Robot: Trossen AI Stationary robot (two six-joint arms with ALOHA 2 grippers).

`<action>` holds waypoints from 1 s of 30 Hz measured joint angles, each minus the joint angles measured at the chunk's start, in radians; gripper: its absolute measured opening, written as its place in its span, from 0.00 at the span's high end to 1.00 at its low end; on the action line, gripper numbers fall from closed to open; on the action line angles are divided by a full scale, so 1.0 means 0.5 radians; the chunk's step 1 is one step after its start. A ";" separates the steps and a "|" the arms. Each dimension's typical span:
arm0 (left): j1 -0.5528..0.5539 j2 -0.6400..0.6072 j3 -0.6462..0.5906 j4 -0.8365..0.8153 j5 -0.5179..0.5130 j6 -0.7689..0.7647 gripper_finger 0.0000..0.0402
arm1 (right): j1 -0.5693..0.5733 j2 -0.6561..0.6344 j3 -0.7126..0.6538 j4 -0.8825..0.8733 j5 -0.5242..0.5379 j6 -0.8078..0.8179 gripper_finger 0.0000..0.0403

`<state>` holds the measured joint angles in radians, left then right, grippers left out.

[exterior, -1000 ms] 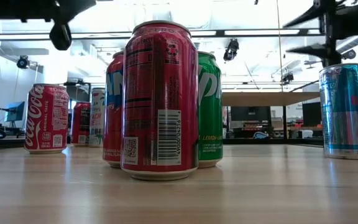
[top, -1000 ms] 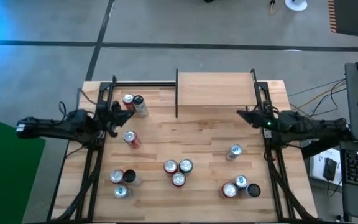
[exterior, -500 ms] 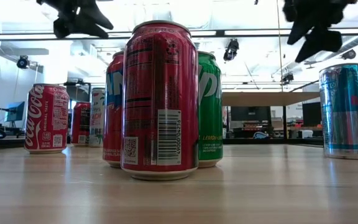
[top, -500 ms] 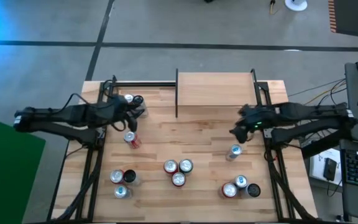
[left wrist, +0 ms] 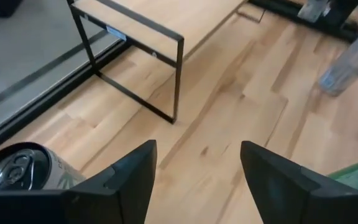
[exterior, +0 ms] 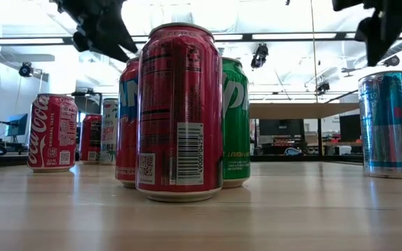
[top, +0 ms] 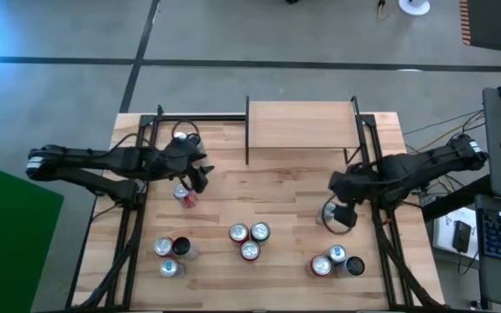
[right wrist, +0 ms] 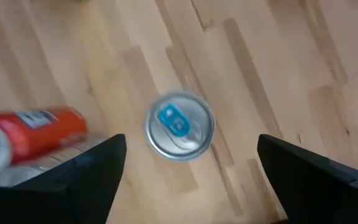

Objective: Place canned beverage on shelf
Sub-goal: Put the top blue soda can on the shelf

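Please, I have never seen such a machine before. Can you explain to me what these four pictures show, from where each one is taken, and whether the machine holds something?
This is a robot with two dark arms at a wooden table. One picture looks straight down from above, one looks level across the tabletop, and two come from cameras on the arms' wrists.

Many drink cans stand on the table in small groups. At the far edge stands the shelf, a small wooden board on thin black uprights, with nothing on it.

Each arm ends in a two-finger end effector. The left end effector is open above the table beside a red can. The right end effector is open directly above a blue-topped can, which its wrist camera shows between the fingers. Neither holds anything.
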<state>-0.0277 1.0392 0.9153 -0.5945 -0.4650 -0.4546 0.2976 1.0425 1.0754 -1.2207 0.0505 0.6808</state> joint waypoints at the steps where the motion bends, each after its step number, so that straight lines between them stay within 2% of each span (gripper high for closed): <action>1: 0.000 0.029 0.009 0.001 -0.001 0.030 0.45 | 0.011 0.001 -0.032 0.003 0.005 -0.002 0.12; 9: -0.001 0.217 0.135 -0.017 0.022 0.106 0.45 | 0.042 -0.008 -0.145 0.168 0.022 -0.001 0.12; 16: -0.001 0.292 0.171 -0.014 0.113 0.166 0.45 | 0.101 0.002 -0.186 0.194 0.114 -0.448 0.12; 22: -0.001 0.311 0.171 -0.017 0.145 0.152 0.45 | 0.099 0.019 -0.199 0.292 0.065 -0.595 0.12; 30: -0.001 0.310 0.171 -0.019 0.122 0.159 0.45 | 0.097 0.172 -0.246 0.322 0.003 -0.708 0.13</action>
<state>-0.0280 1.1942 1.0008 -0.6041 -0.4038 -0.3752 0.3464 1.1284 0.9524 -1.0597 0.0519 0.3267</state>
